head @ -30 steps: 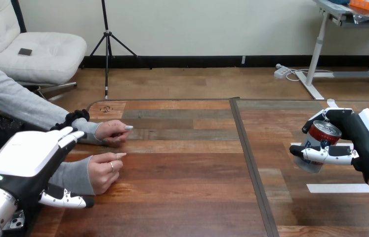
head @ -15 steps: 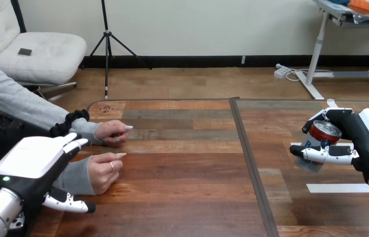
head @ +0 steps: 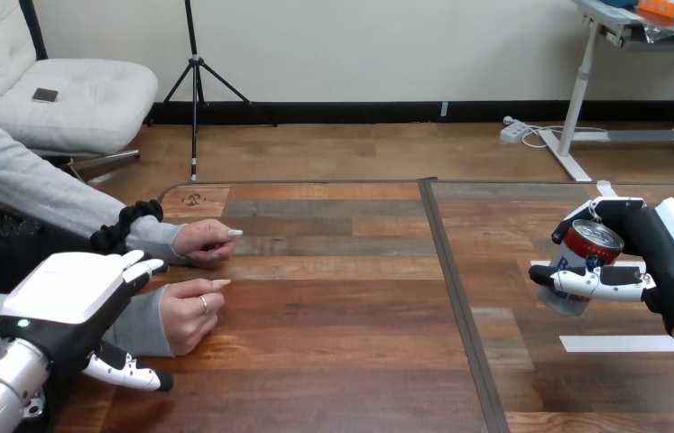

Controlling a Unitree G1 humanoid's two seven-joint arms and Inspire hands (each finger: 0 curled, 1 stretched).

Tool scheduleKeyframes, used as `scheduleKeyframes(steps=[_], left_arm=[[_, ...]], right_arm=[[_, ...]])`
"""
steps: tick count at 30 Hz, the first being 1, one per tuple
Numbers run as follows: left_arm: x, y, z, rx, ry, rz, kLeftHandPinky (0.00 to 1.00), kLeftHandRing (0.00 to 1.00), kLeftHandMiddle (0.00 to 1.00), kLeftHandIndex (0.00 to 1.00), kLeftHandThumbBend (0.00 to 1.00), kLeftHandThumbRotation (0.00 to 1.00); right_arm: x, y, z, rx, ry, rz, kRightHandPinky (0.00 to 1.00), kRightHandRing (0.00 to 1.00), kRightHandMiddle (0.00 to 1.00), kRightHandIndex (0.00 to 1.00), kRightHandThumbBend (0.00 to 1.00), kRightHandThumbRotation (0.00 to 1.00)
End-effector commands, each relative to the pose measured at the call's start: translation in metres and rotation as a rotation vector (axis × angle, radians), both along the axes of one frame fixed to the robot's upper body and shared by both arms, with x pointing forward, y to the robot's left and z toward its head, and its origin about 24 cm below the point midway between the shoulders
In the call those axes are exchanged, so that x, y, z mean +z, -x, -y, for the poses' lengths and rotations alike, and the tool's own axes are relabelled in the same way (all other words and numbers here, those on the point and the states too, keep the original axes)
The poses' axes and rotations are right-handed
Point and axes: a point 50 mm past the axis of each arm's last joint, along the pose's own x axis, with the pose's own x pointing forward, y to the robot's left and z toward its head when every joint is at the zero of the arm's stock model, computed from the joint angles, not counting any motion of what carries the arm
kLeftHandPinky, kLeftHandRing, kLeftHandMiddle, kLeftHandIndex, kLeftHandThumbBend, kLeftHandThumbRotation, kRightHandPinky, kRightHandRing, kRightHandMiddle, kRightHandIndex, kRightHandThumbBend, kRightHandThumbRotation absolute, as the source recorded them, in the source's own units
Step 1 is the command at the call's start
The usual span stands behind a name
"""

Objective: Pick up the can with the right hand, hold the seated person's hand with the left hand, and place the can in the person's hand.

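Observation:
A red and silver can (head: pixel 583 263) hangs tilted above the table's right side, with my right hand (head: pixel 653 255) shut on it, fingers and thumb curled round its body. At the left, my left hand (head: pixel 67 302) is open, its fingers straight over the grey sleeve of the person's nearer forearm and its thumb (head: pixel 125 373) spread below. The person's nearer hand (head: pixel 190 310) rests on the table in a loose fist just right of my left hand. The person's farther hand (head: pixel 206 241) lies loosely curled on the table behind it.
The wooden table (head: pixel 342 307) has a dark seam (head: pixel 459 298) running front to back near its middle. White tape strips (head: pixel 617 344) mark the table under my right hand.
My left hand has dropped lower. My right hand and the can have stayed still.

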Motion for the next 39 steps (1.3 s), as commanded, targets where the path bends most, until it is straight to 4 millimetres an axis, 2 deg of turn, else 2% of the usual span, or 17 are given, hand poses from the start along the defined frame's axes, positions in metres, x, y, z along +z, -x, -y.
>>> scheduleKeyframes(steps=[1,30,39], left_arm=[[0.019,-0.02,-0.006,0.008,-0.068,0.055,0.8,0.92,0.96,0.91,1.0,0.46],[0.006,-0.033,-0.019,0.072,-0.143,-0.003,0.85,0.97,1.0,0.95,1.0,0.48],[0.004,-0.033,-0.023,0.088,-0.153,0.0,0.84,0.95,0.99,0.94,1.0,0.46]], right_arm=[[0.034,-0.018,-0.003,0.027,0.006,0.139,0.31,0.34,0.4,0.45,0.68,0.0],[0.036,-0.016,0.0,0.031,-0.004,0.147,0.29,0.32,0.39,0.45,0.69,0.0],[0.036,-0.016,0.0,0.033,-0.008,0.145,0.28,0.32,0.39,0.44,0.68,0.0]])
